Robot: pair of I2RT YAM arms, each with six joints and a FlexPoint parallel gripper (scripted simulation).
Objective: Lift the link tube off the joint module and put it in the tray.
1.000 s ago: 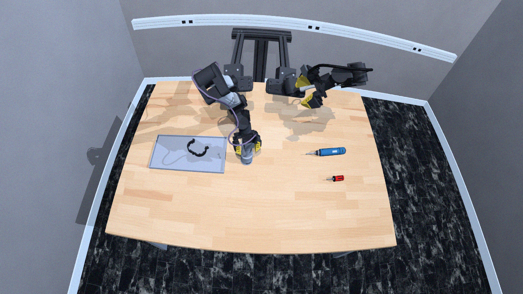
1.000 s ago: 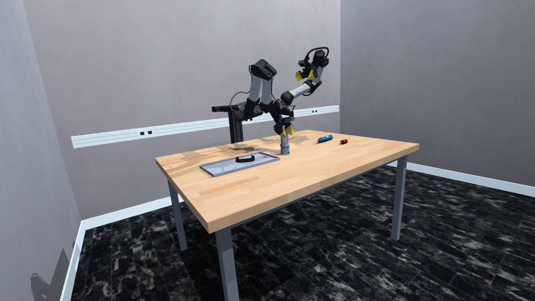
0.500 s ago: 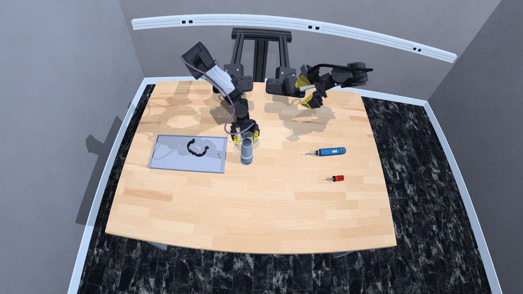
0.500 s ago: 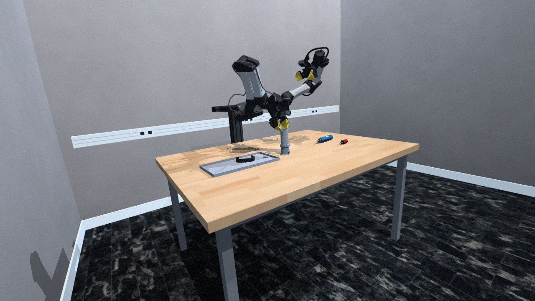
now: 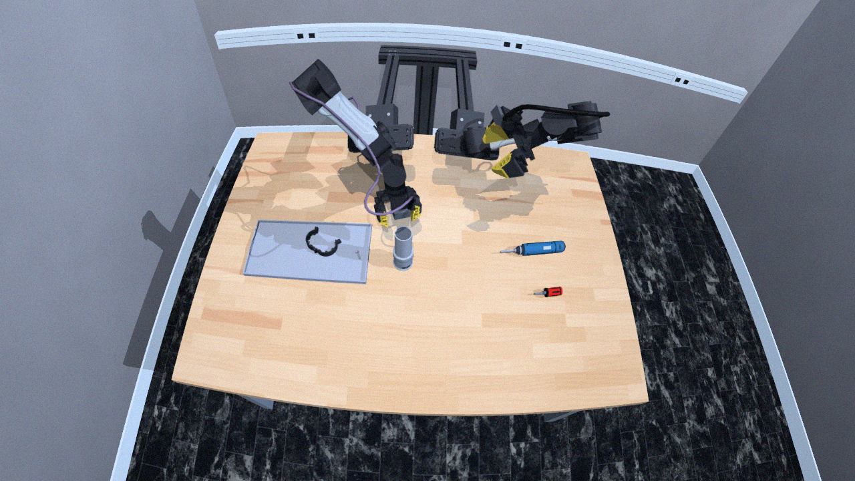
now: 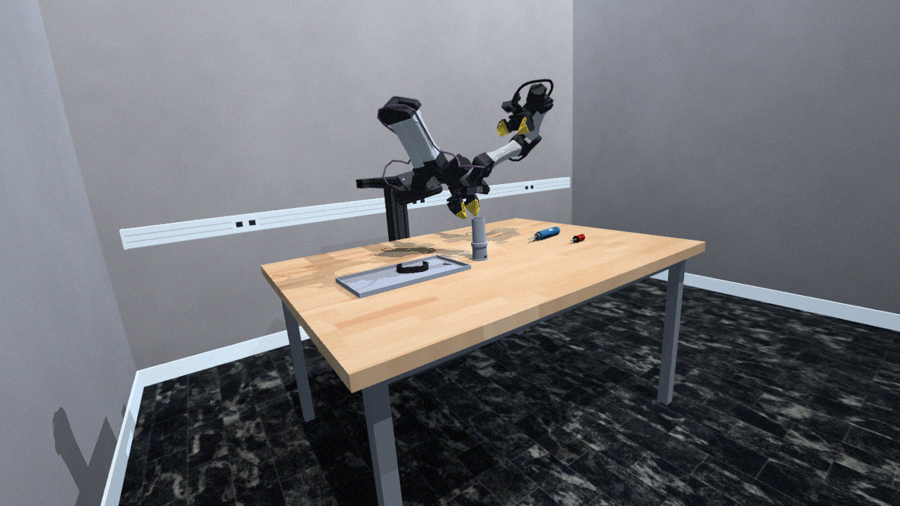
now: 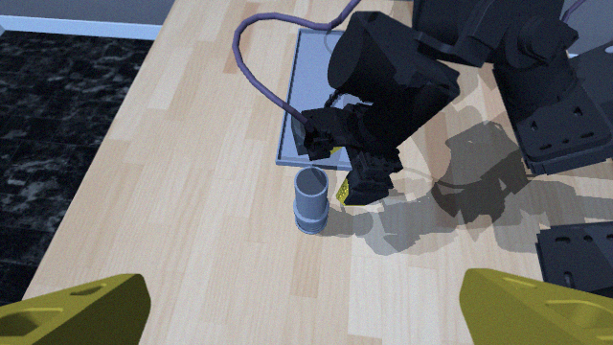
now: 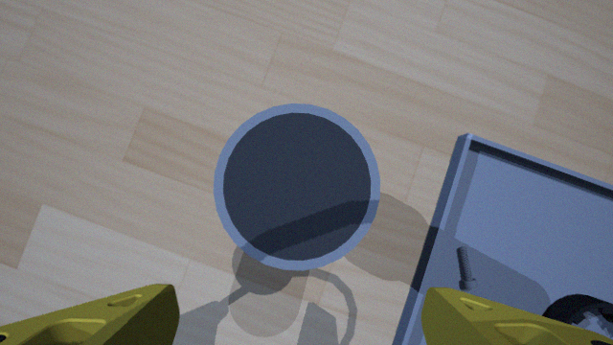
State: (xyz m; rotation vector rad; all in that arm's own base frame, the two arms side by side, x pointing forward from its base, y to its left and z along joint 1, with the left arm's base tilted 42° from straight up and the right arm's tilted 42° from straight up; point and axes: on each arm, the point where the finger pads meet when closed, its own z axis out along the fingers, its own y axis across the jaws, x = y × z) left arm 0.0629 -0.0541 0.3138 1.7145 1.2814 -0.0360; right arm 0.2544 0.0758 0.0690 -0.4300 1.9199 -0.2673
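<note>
Tray [image 5: 307,279] [image 6: 360,293] [image 7: 283,162] [image 8: 442,192] beside the upright link tube [image 5: 403,240] [image 6: 479,230] [image 7: 311,194] [image 8: 218,187], tube on the joint module [image 5: 403,262] [image 6: 479,251] [image 7: 310,224] below the right gripper [image 5: 399,216] [image 6: 467,209] [image 8: 301,301], its fingers apart and holding nothing, left gripper [image 5: 501,149] [image 6: 512,127] [image 7: 306,302] wide, screw [image 8: 464,268] clearest in right wrist view.

Link tube [image 5: 403,239] [image 6: 479,230] [image 7: 311,194] [image 8: 218,187] on joint module [image 5: 403,263] [image 6: 479,251] [image 7: 311,224], tray [image 5: 306,279] [image 6: 415,281] [image 7: 283,126] [image 8: 445,192] beside, clamp [image 5: 322,251] [image 6: 412,268] [image 8: 577,304] inside.
</note>
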